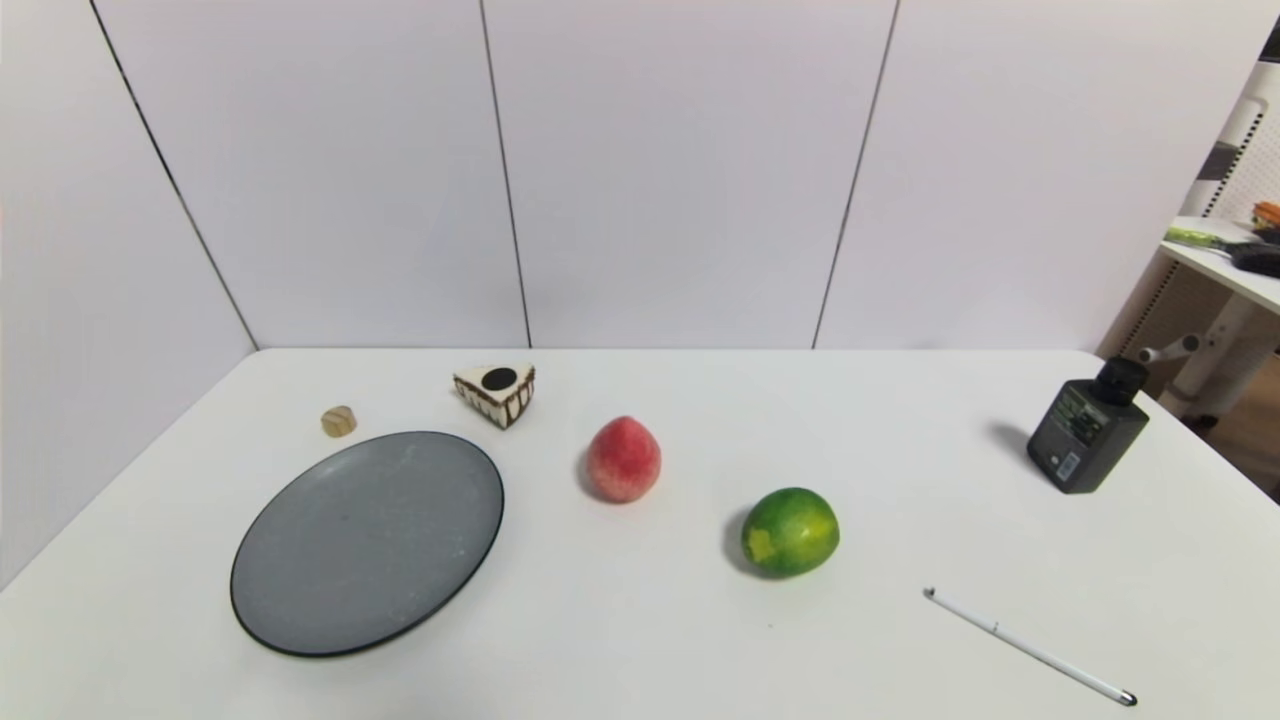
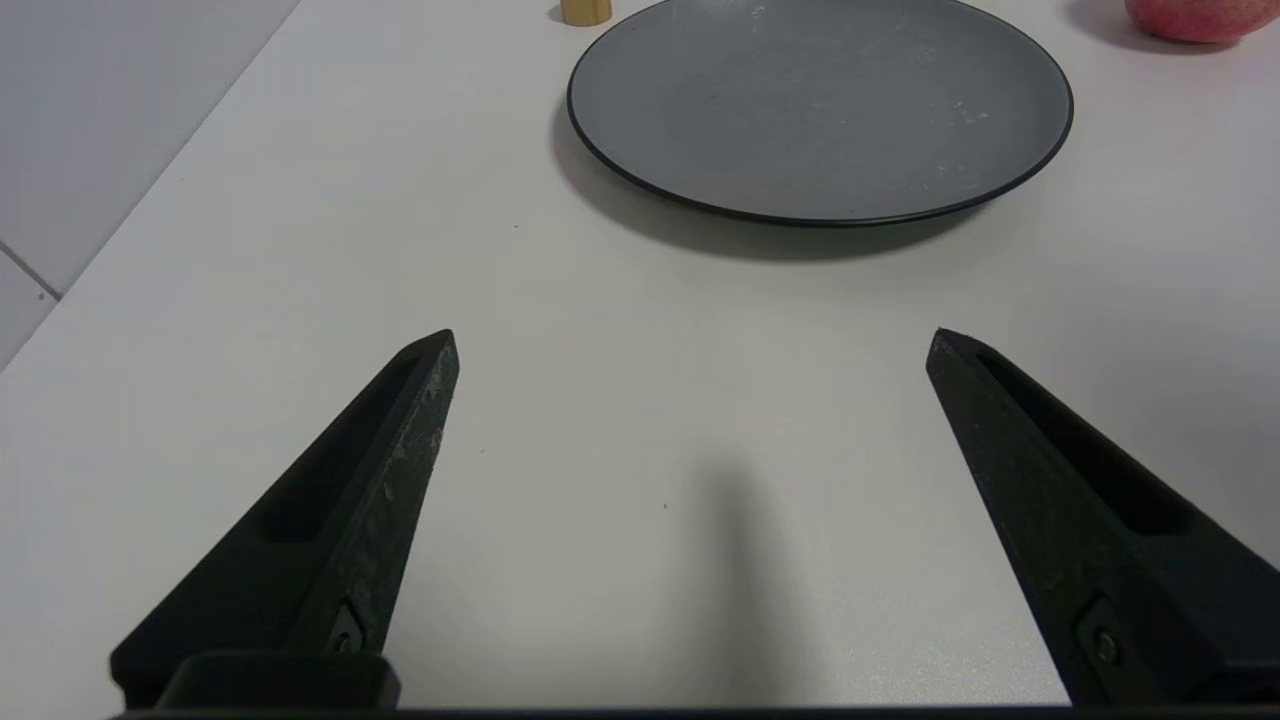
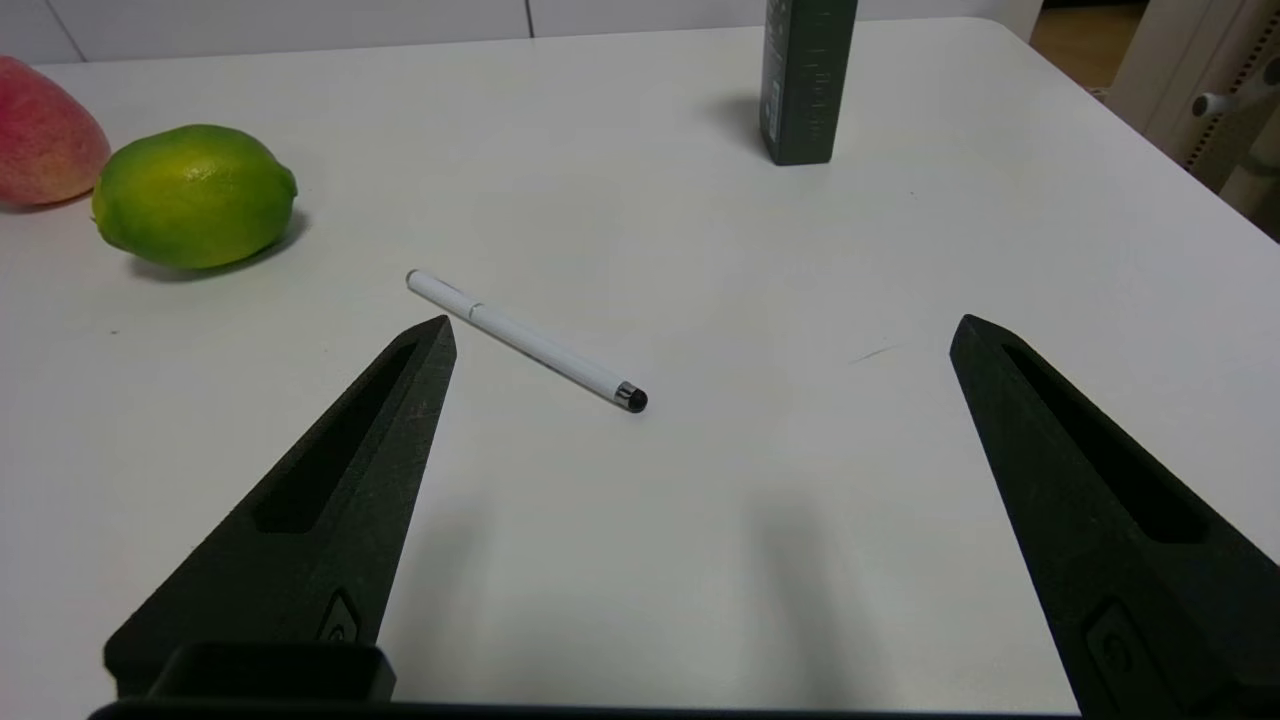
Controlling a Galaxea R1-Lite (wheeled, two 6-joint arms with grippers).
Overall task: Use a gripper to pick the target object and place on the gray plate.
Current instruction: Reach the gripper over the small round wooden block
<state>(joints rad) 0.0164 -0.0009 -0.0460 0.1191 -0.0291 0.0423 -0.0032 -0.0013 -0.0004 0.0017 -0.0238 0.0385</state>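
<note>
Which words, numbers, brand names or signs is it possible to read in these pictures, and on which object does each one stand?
No text can be read for certain.
Dark green bottle: pale printed lines and a white barcode-like patch on its label, too small to read.
The same bottle in the right wrist view: vertical print, too blurred to read.
White pen, gray plate, cake slice: no writing visible.

1. The head camera looks forward and down over the white table.
2. The left wrist camera, low, faces the round matte gray plate.
3. The right wrist camera, low, faces the slim white stylus pen; both look obliquely across the table.
</note>
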